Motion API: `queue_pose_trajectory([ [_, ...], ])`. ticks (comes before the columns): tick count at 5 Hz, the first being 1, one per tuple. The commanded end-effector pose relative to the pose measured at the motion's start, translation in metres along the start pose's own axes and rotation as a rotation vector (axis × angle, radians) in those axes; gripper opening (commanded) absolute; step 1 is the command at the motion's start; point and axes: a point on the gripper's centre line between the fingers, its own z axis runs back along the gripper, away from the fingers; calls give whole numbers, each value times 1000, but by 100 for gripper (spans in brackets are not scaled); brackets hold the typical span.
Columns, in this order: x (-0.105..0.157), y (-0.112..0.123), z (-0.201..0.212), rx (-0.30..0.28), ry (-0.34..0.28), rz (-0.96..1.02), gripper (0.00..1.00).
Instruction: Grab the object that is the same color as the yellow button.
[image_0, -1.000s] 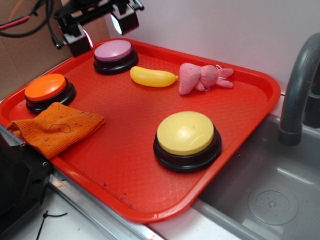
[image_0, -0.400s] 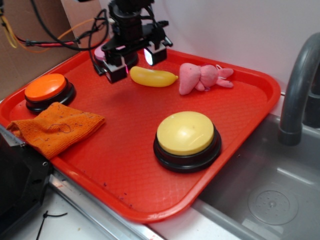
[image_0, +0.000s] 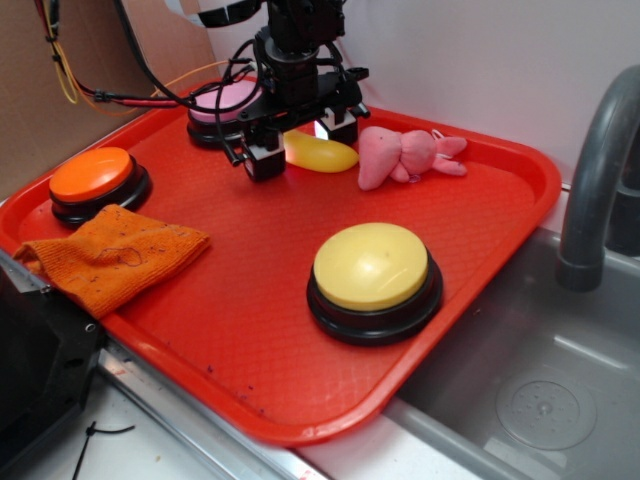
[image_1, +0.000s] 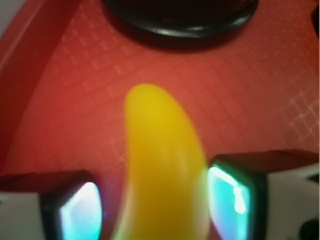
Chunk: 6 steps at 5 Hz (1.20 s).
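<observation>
Currently I am seeing the gripper (image_0: 303, 140) spread wide, straddling the banana (image_1: 162, 170); pink plush (image_0: 405, 155) lying at 3 o'clock, pink-purple button (image_0: 222, 103) at 10.

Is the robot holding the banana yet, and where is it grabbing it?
Not yet. The gripper is open, with a finger on each side of the middle of the banana, which lies on the red tray.
</observation>
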Motion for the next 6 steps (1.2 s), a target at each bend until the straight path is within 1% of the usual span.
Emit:
queue_pose_trajectory([
  [1,8,8,21,-54,28,-89,0],
  [2,17,15,53,-94,98,-308,0],
  [3,18,28,94,-106,101,-559,0],
  [4,15,39,123,-102,167,-811,0],
  [5,11,51,147,-97,151,-955,0],
  [6,12,78,181,-175,138,-1053,0],
])
